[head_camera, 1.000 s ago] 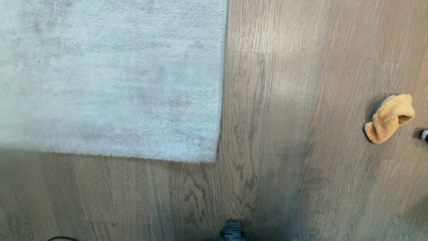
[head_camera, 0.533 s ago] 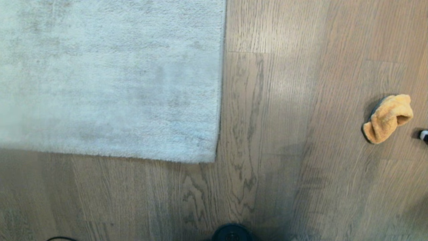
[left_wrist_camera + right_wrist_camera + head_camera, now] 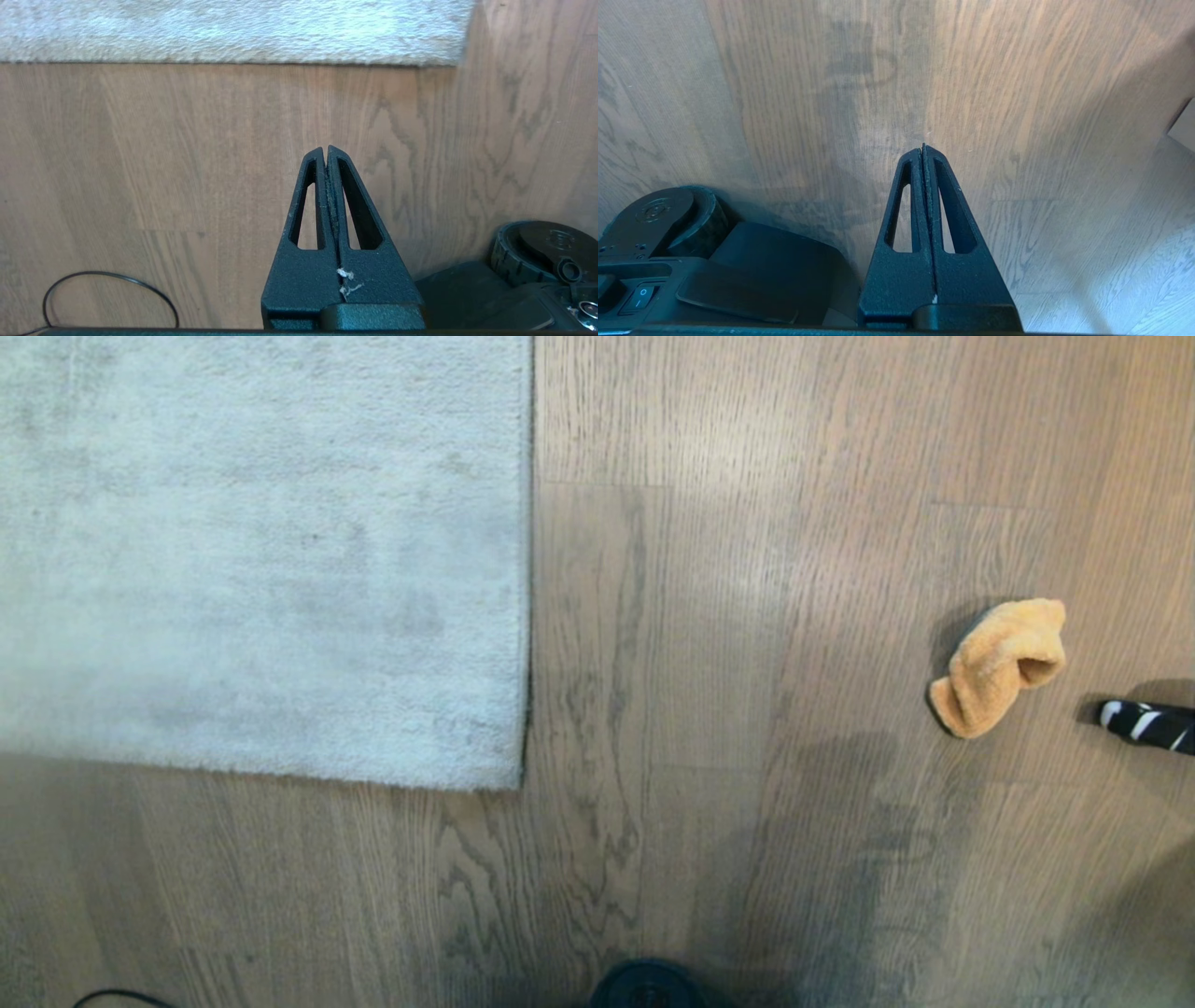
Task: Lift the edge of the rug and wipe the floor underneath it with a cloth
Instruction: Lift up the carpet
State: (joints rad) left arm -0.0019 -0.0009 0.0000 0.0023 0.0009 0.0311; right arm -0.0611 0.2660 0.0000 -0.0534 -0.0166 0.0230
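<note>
The pale grey rug fills the upper left of the head view, and its rug edge [image 3: 523,616] runs straight down to a corner near the middle. The rug edge [image 3: 233,56] also lies flat across the far side of the left wrist view. Grey-brown wood floor [image 3: 709,616] surrounds it. A lumpy orange cloth [image 3: 999,665] lies on the floor far to the right. My left gripper [image 3: 325,148] hangs shut and empty over bare floor, short of the rug. My right gripper [image 3: 922,148] is shut and empty over the floor [image 3: 831,93]. Neither arm shows in the head view.
A black-and-white striped object [image 3: 1148,724] lies at the right edge, just beyond the cloth. The robot's black base [image 3: 646,985] shows at the bottom centre and base parts [image 3: 537,261] [image 3: 691,261] in both wrist views. A thin black cable [image 3: 107,298] loops on the floor.
The whole head view has shifted left: the camera has moved right. The rug and cloth sit further left in it, and more of the striped object shows. Nothing on the floor has moved.
</note>
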